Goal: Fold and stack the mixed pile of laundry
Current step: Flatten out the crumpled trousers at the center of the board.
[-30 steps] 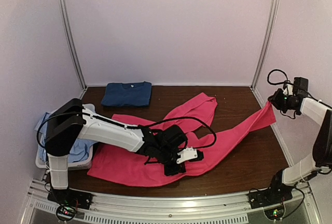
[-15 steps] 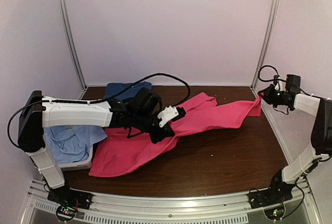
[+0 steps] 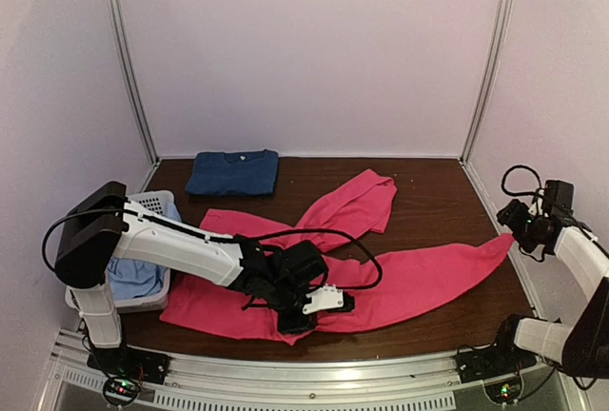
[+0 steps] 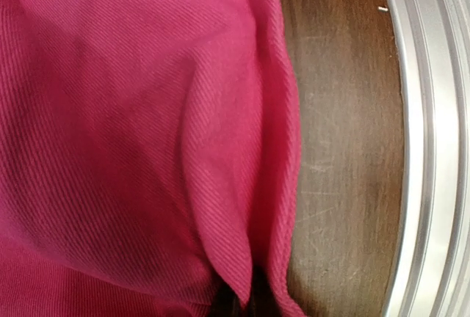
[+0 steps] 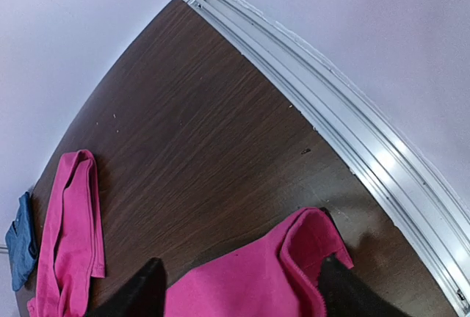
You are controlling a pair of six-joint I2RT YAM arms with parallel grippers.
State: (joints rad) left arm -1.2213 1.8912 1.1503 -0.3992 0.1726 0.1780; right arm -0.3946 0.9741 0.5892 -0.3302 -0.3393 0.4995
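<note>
Dark brown wooden table (image 3: 433, 192), pale lilac walls on three sides. The bright magenta-pink soft cloth shirt (image 3: 419, 278) lies unfolded across the middle and near right of the table. One sleeve runs toward the back, another toward the right edge. The folded dark blue T-shirt (image 3: 233, 171) sits at the back, left of centre, well apart from it. The pale light-blue cloth (image 3: 133, 278) lies crumpled in the white slotted plastic basket (image 3: 157, 204) at the left edge.

My left gripper (image 3: 303, 316) is down on the shirt's near hem. Its wrist view shows only a ridge of twill fabric beside bare wood, so I cannot tell whether it is pinching. My right gripper (image 5: 242, 291) has its fingers (image 5: 143, 291) spread wide, with the sleeve end lying slack between them, not clamped.

Handling, as I judge it: the shirt is light, limp and not fragile. It will sag when lifted and drag on the wood. Take hold at hem corners or sleeve ends, pinching a doubled edge rather than a flat single layer.
</note>
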